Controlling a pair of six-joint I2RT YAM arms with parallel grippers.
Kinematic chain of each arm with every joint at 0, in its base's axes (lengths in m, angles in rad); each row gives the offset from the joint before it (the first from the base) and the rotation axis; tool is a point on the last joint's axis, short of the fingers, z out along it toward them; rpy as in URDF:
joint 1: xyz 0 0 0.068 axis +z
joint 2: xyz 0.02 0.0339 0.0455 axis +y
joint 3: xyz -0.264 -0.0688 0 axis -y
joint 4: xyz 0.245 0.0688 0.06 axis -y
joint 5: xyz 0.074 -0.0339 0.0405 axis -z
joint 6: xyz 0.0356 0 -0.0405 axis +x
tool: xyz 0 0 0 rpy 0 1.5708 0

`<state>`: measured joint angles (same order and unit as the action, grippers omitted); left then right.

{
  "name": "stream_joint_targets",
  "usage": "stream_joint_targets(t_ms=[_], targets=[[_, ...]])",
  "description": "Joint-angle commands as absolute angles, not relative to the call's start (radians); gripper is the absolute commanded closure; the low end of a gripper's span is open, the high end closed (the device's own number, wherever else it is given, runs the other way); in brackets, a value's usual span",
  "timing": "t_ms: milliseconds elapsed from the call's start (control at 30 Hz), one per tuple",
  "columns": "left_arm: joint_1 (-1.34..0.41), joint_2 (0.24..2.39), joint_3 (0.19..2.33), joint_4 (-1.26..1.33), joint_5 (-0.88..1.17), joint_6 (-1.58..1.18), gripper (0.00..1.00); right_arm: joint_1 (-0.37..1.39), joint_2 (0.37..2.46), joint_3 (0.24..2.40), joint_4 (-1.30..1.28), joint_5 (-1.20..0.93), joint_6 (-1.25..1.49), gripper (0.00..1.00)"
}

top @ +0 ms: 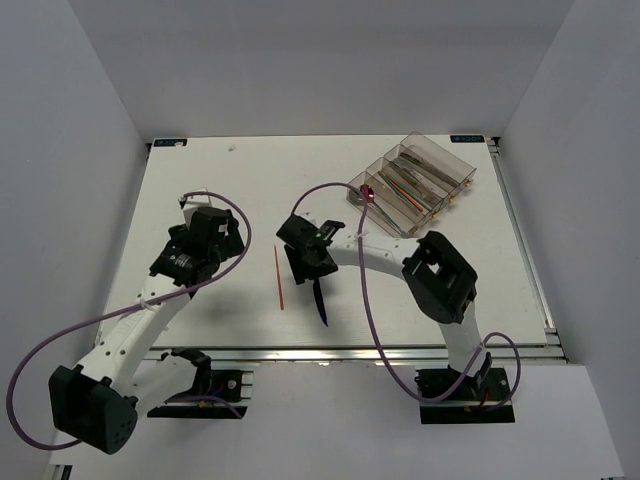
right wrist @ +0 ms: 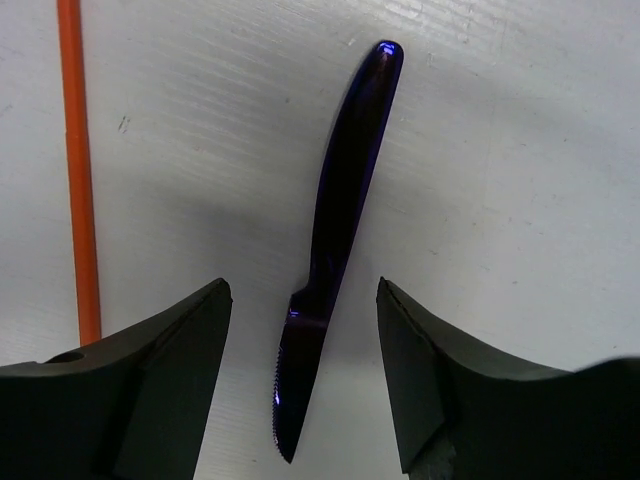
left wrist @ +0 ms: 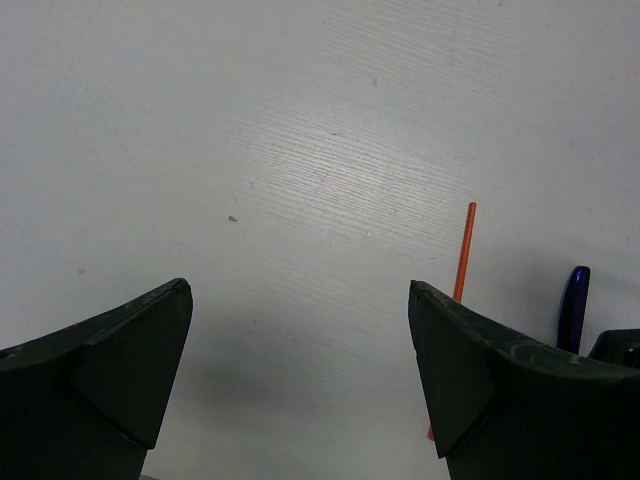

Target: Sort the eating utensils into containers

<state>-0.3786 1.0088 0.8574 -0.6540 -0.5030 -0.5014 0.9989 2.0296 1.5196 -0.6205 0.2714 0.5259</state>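
Shows blue knife point(right wrist: 340, 230) flat on white table point(top: 200, 170), centre-front, between the 2 arms. In right wrist view, puts its long axis close to vertical, leaning a little right toward the top, with rounded handle end at top and serrated blade tip at bottom. In top view, runs it near-to-far on the table, sticking out from under the right arm's end toward the near edge, that end drifting slightly right.

Has right gripper point(right wrist: 302, 300) low over the blade half, fingers spread wide, 1 on each side of the blade, visible gap on both sides, clamped on nothing.

Places orange chopstick point(right wrist: 78, 170) just left of the knife, roughly parallel to it and apart from it, long axis also near-to-far. Passes behind the left finger at its lower end in right wrist view.

Shows left gripper point(left wrist: 298, 290) over bare table on the left side, fingers wide apart, nothing between them. Catches the chopstick and the knife's handle end at the right of that view, partly hidden by the right finger.

Sets clear smoky organiser tray point(top: 455, 155) at far right corner of the table, well apart from the knife, turned diagonal to the table edges. Holds several thin utensils lying lengthwise in its narrow compartments, too small to tell apart.

Loops purple cable point(top: 370, 300) over the right arm.
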Motion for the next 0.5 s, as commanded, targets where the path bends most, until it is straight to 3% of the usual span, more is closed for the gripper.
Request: stream_joint_targets(t_ms=[0,167,467], targets=[[-0.376,1.006,0.865,-0.644,-0.479,-0.492,0.02,0.997,2.052,1.537,-0.629,0.262,0.577,0.35],[-0.374,1.006,0.864,-0.638,-0.463,-0.488,0.02,0.970,2.089,1.545,-0.603,0.233,0.546,0.40],[-0.374,1.006,0.864,-0.640,-0.460,-0.485,0.02,0.945,2.172,1.545,-0.646,0.198,0.538,0.80]])
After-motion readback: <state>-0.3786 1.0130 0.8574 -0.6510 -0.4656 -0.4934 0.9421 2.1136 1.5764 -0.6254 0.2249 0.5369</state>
